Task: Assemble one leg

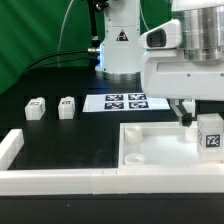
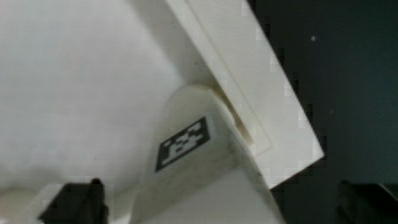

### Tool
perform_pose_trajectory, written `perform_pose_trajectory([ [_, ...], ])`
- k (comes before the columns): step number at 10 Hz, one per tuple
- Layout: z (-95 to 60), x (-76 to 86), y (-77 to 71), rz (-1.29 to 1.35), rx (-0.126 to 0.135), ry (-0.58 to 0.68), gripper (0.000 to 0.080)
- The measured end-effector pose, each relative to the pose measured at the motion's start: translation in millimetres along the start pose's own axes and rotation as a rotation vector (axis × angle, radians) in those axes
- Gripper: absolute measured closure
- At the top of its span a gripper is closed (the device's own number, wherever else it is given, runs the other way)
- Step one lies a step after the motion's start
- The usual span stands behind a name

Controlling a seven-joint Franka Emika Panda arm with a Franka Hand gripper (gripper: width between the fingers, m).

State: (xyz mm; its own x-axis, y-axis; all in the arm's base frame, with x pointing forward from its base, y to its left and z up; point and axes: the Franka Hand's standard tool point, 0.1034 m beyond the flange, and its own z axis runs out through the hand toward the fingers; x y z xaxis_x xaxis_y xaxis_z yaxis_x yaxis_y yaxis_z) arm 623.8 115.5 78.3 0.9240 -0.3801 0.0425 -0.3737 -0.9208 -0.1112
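Note:
A leg (image 1: 210, 135), a small white block with a black-and-white tag, stands on the large white tray (image 1: 150, 150) at its side toward the exterior view's right. In the wrist view the leg (image 2: 183, 143) lies against the tray's raised rim (image 2: 249, 80). My gripper (image 1: 198, 116) is over it. The two dark fingers (image 2: 75, 200) stand on either side of the leg with gaps showing, so the gripper (image 2: 219, 205) is open. Two more legs (image 1: 36, 107) (image 1: 67, 107) stand on the black table at the exterior view's left.
The marker board (image 1: 125, 101) lies flat behind the tray. A white rail (image 1: 60, 180) runs along the table's front edge and up its left side. The arm's white base (image 1: 120, 40) stands at the back.

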Motion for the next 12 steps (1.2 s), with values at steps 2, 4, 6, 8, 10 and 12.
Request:
perform_pose_trajectory([
  [2,0.0,0.9,1.5,-0.233,-0.010,0.003,0.0151],
  [4,0.1,2.2,3.5,-0.425,-0.018,0.008,0.0151],
  [6,0.8,2.3,5.0,-0.431,-0.018,0.010,0.0151],
  [8,0.8,2.4,5.1,-0.432,-0.018,0.010,0.0255],
  [10,0.8,2.4,5.1,-0.432,-0.018,0.010,0.0413],
  [12,0.9,2.4,5.1,-0.419,-0.017,0.010,0.0508],
])
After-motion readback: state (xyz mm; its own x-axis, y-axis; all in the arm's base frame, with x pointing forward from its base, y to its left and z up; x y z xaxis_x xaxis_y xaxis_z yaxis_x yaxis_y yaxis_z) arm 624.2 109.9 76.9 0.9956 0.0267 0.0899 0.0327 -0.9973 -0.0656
